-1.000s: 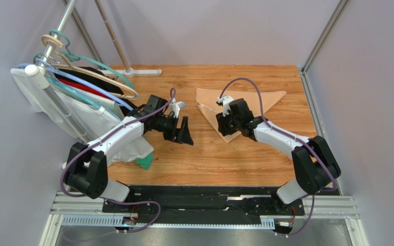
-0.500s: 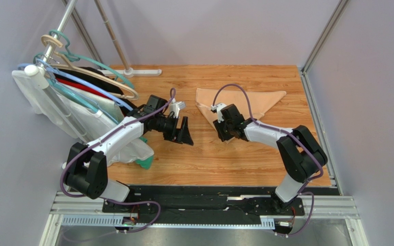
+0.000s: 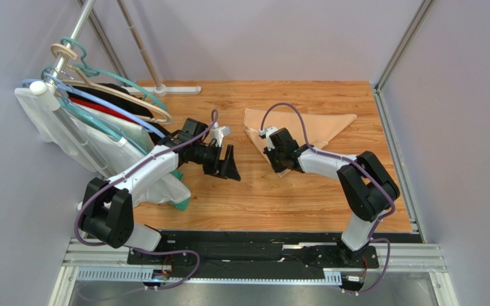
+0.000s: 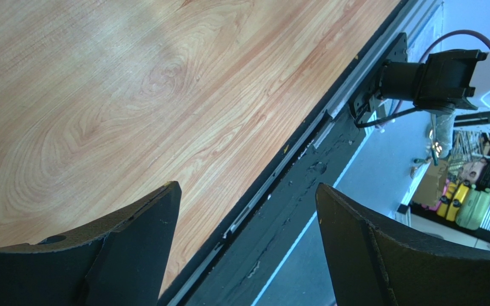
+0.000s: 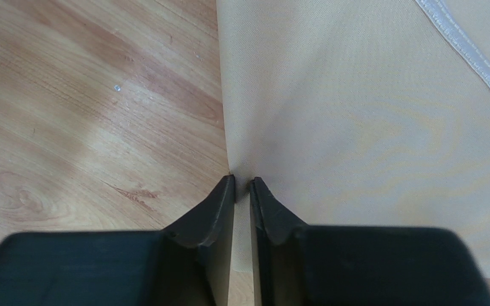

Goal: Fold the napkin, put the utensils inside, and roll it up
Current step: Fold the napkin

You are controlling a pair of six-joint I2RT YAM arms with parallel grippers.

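The napkin [image 3: 318, 124] lies folded into a peach triangle at the back right of the wooden table [image 3: 260, 197]. My right gripper [image 3: 275, 160] is down at its left edge near the front corner. In the right wrist view the napkin [image 5: 356, 115] fills the right side, and that gripper [image 5: 242, 180] is shut on its edge, a thin strip of cloth showing between the jaws. My left gripper [image 3: 228, 173] hovers open over bare wood left of the napkin, and in its own view this gripper [image 4: 247, 186] holds nothing. The utensils are out of view.
A rack of hangers with white, red and black garments [image 3: 100, 121] leans over the table's left side, against my left arm. Its foot [image 3: 177, 90] rests at the back. A green item [image 3: 180, 203] lies near the left front. A black rail [image 4: 305, 166] edges the table's front.
My right gripper has come down to the napkin's left edge and narrowed its jaws onto the cloth. The right elbow has swung left. The left arm has not moved.
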